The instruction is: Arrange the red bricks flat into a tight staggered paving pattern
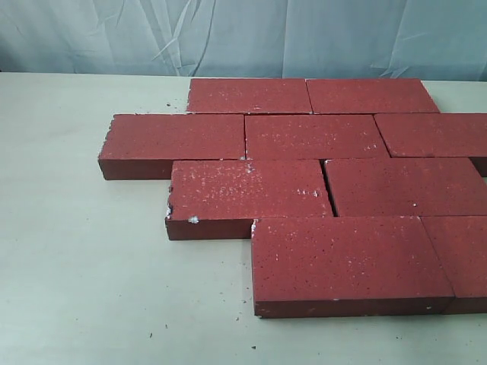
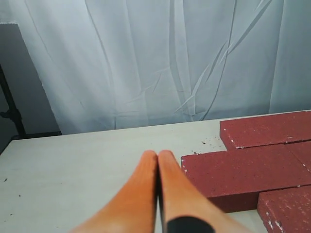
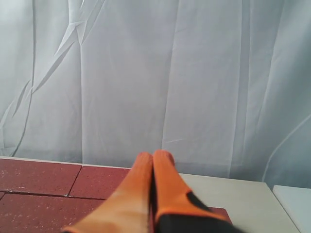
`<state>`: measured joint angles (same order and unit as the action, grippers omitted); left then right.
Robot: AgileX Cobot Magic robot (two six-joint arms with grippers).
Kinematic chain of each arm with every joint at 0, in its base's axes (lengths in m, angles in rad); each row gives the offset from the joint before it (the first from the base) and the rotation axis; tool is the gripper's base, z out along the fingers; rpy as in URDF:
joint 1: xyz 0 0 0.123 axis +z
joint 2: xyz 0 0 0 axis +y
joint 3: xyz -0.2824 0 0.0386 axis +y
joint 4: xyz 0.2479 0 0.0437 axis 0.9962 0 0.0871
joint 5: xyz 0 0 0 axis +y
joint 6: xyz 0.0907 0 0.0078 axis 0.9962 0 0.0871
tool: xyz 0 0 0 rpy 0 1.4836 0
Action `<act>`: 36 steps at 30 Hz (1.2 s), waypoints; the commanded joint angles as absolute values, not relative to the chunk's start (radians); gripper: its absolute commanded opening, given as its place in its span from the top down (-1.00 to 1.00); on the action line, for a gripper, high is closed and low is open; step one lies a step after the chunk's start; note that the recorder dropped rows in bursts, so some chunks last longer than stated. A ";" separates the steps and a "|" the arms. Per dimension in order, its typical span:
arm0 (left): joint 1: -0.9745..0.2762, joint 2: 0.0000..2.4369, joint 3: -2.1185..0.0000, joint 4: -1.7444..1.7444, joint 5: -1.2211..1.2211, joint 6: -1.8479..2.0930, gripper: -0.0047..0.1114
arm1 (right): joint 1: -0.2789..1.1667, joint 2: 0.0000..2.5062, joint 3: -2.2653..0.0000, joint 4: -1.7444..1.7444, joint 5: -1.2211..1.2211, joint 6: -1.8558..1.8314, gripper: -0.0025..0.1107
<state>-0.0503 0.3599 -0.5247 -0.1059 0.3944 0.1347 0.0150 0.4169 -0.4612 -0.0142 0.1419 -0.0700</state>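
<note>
Nearest the lens, low and right of centre in the exterior view, lies the front paver [image 1: 346, 258]. It is one of nine red bricks [image 1: 316, 137] set flat on the pale table [image 1: 91, 289]. They fill the centre and right of the frame in four offset rows: two at the top, then three, two and two, with the right-hand ones cut by the frame edge. Most joints look closed, but a thin dark gap shows between the two third-row bricks. The left brick of that row [image 1: 247, 190] has a chipped white near corner.

Neither arm appears in this view. Each wrist view shows its own orange fingers pressed tip to tip and holding nothing: the left gripper [image 2: 158, 155] over bare table beside the pattern's edge, the right gripper [image 3: 153, 156] above bricks, facing the white curtain [image 3: 194, 73].

The pattern appears essentially laid. The chief risk is a nudge aimed at the remaining gap. A push off a brick's centre line would probably turn it, opening neighbouring joints. Loose grit [image 1: 221, 290] on the table could wedge in a joint and hold it open.
</note>
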 commanded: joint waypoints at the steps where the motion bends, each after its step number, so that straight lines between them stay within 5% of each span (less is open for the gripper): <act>1: -0.052 0.355 -0.519 -0.099 0.397 0.135 0.92 | 0.012 0.412 -0.455 -0.011 0.130 -0.069 0.97; 14: -0.052 0.350 -0.502 -0.017 0.333 0.130 0.92 | 0.012 0.412 -0.455 -0.013 0.130 -0.069 0.97; 36: -0.050 0.035 -0.117 0.102 0.182 0.000 0.92 | 0.012 0.412 -0.455 -0.013 0.130 -0.069 0.97</act>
